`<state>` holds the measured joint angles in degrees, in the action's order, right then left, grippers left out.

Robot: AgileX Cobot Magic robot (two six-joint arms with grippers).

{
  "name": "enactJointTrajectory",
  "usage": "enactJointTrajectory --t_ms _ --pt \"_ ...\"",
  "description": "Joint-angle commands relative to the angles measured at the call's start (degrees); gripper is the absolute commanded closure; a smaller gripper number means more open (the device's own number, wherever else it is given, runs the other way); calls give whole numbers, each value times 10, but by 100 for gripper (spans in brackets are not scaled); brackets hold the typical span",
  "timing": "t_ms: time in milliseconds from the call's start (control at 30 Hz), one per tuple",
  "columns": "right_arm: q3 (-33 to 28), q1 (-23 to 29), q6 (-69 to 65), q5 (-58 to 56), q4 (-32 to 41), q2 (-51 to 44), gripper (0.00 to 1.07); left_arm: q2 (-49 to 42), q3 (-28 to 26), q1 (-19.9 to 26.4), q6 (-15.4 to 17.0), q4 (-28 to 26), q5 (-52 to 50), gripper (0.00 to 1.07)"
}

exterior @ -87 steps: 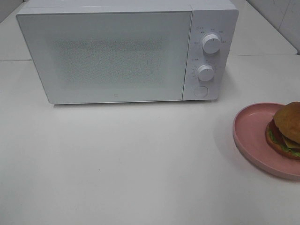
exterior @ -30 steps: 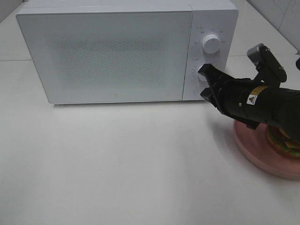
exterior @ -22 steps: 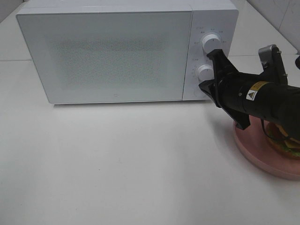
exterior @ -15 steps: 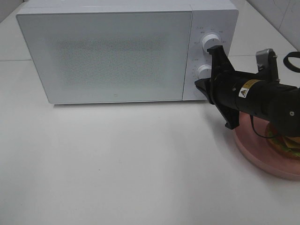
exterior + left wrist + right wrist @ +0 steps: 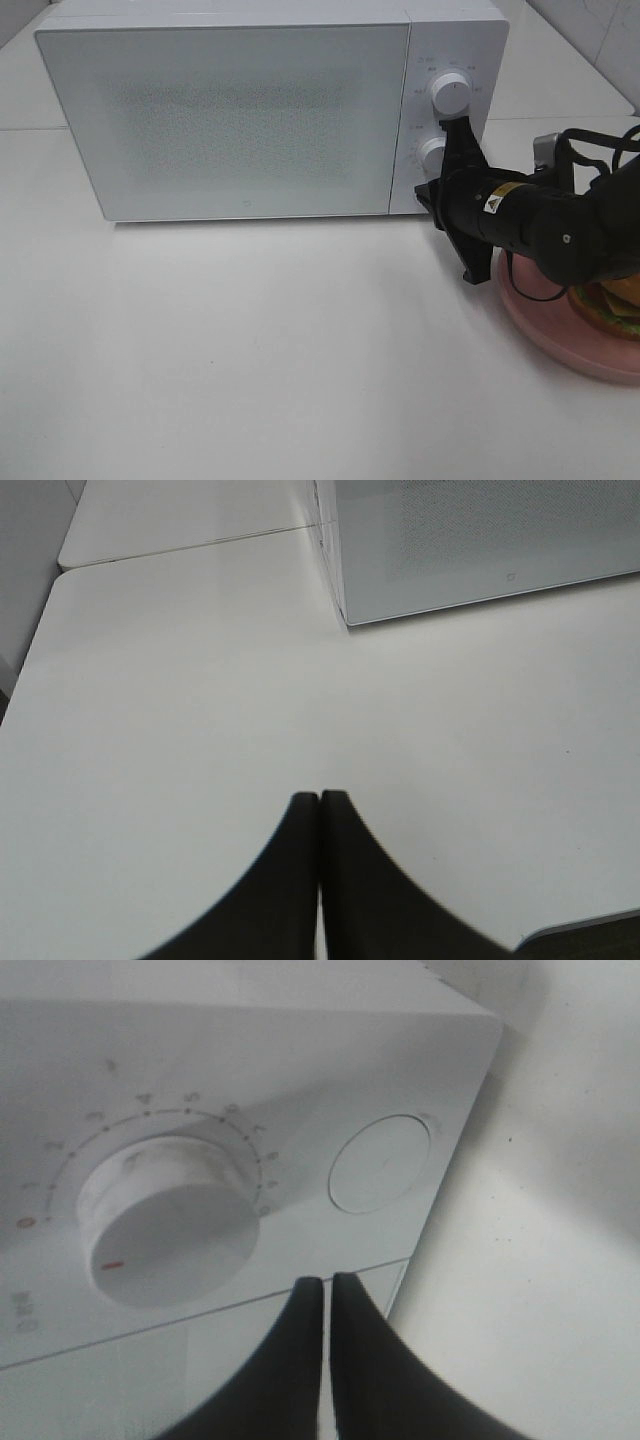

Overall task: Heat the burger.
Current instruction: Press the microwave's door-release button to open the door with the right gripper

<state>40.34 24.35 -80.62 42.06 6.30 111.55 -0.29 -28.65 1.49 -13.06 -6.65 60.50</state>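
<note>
Two grippers were mine, and only one mattered for the coming move. My left gripper (image 5: 319,802) had its fingers pressed flat together, holding nothing, over bare table (image 5: 180,680), with the microwave (image 5: 230,120) well apart from it, only its near corner showing in the left wrist view; the high camera did not show this gripper at all. The microwave's door (image 5: 220,110) was shut, so I judged that opening it came first. On the control panel, the upper knob (image 5: 451,92) sat at twelve o'clock from the lower knob (image 5: 170,1220), and the round door button (image 5: 380,1163) sat below both. My right gripper (image 5: 428,193) was also closed tight and empty, its tips aimed at the panel just beside that button. In the high view the tips covered the button's spot, at six o'clock from the lower knob; I could not tell whether they touched it. This arm was plainly the nearer one for the press, and my paired fingers lined up roughly square to the panel face. From those tips, the pink plate (image 5: 545,310) lay at about four o'clock, under my forearm. The burger (image 5: 615,300) sat on the plate's far right side, mostly hidden by the arm, close behind my right wrist.
</note>
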Motion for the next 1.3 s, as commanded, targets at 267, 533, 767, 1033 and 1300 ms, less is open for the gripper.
enactJointTrajectory --t_ms 267,533,767,1033,1300 --pt "29 0 2 21 46 34 105 -13 1 -3 1 -4 -7 106" --pt "41 0 16 29 81 59 105 -13 1 -3 1 -4 -7 106" --pt "41 0 16 62 88 77 105 -13 1 -3 1 -4 -7 106" --pt "54 0 44 68 108 78 105 -13 1 -3 1 -4 -7 106" --pt "73 -2 50 70 108 84 105 -13 1 -3 1 -4 -7 106"
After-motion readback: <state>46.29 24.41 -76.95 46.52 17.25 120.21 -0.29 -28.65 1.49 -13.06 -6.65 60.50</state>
